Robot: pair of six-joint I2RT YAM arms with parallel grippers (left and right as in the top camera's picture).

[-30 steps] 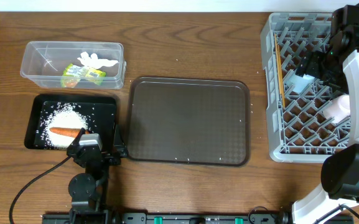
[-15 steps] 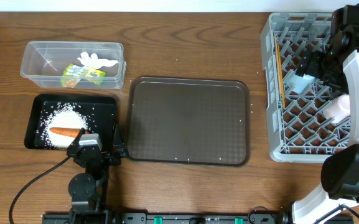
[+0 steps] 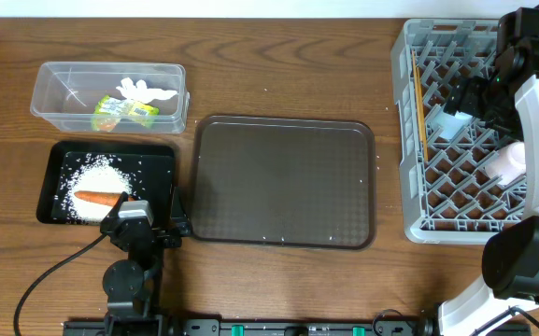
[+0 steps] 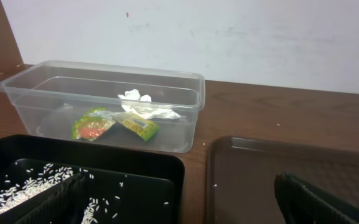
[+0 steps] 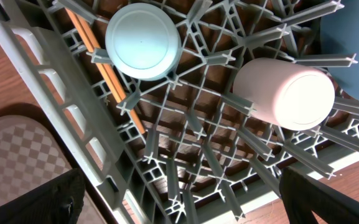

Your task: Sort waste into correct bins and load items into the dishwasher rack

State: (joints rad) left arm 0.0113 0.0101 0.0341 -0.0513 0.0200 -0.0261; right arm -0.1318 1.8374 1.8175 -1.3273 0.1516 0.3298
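The clear tub (image 3: 54, 103) holds a white tissue (image 3: 143, 91) and a green-and-yellow wrapper (image 3: 124, 112), which lie together in the left wrist view as tissue (image 4: 143, 107) and wrapper (image 4: 114, 123). Rice (image 3: 96, 175) and an orange carrot (image 3: 98, 198) lie in the black tray (image 3: 162, 159). My left gripper (image 4: 179, 208) stands open and empty, straddling that tray's right edge. The grey rack (image 3: 409, 140) carries chopsticks (image 5: 101, 62), a light-blue cup (image 5: 143, 42), a whitish cup (image 5: 285, 93) and a dark-blue plate (image 5: 353, 37). My right gripper (image 5: 179, 205) hangs open above the rack, holding nothing.
A brown serving tray (image 3: 283, 182) lies between the black tray and the rack, with a few stray rice grains on it. My right arm (image 3: 531, 103) covers the rack's right side. Bare wooden table surrounds everything.
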